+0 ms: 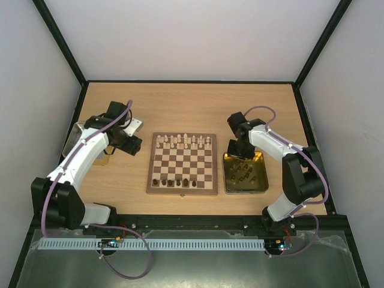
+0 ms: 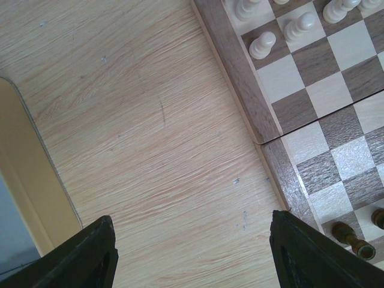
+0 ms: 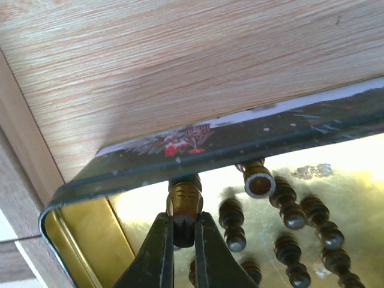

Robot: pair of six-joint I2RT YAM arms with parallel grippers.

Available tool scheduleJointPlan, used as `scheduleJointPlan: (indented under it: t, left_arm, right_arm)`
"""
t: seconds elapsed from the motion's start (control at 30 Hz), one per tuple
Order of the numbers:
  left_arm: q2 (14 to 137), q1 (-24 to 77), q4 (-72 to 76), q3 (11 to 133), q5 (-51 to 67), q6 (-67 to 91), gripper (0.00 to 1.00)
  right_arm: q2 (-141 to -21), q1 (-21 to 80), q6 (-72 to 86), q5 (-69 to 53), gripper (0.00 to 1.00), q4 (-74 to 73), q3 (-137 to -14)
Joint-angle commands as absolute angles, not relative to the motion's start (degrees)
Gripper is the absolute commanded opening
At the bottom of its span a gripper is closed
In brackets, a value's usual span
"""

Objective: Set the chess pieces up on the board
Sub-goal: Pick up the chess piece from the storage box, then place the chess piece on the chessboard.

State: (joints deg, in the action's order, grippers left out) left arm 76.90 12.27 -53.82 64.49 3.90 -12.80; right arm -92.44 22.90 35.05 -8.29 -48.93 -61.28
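The chessboard point(image 1: 182, 164) lies mid-table, with cream pieces point(image 1: 183, 141) along its far rows and a few dark pieces point(image 1: 175, 182) on its near row. My right gripper point(image 3: 183, 240) is shut on a dark brown chess piece point(image 3: 185, 201) just inside the far rim of the gold tray point(image 3: 84, 231), among several loose dark pieces point(image 3: 288, 207). My left gripper point(image 2: 192, 255) is open and empty over bare table left of the board's edge point(image 2: 240, 78); in the top view it point(image 1: 133, 144) sits just left of the board.
The gold tray point(image 1: 259, 180) sits right of the board. Another tray's pale rim point(image 2: 27, 180) lies left of my left gripper and shows at the table's left edge point(image 1: 73, 135). Enclosure walls ring the table.
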Motion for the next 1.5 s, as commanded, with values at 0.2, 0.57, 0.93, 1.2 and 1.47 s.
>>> scheduleJointPlan:
  t: [0.2,0.57,0.93,1.2,1.47]
  left_arm:
    - [77.93,12.92,-53.20,64.02,4.91,-12.49,0.69]
    - [78.32,13.14,-52.96,63.98,4.84,-12.39,0.69]
    - [78.15,13.18,-52.93,63.46,4.30,-12.44,0.69]
    - [77.90,13.27,-52.60,63.00,3.87,-12.39,0.69]
    - [77.64,13.34,-52.08,62.57,3.69,-12.30,0.70]
  right_arm:
    - [-85.89,26.68,33.39,-7.83,0.02,-62.43,-68.36]
    - [-86.56,46.75,44.49,-11.58,0.02,-63.76,-71.66]
    - [-90.57,54.59,49.66,-11.27,0.02,-59.82,-70.53]
    - [-93.48,55.81,50.15,-10.99,0.02,-57.61,-69.92]
    - [-95.53,55.89,49.63,-11.45,0.02,-56.34,-69.16]
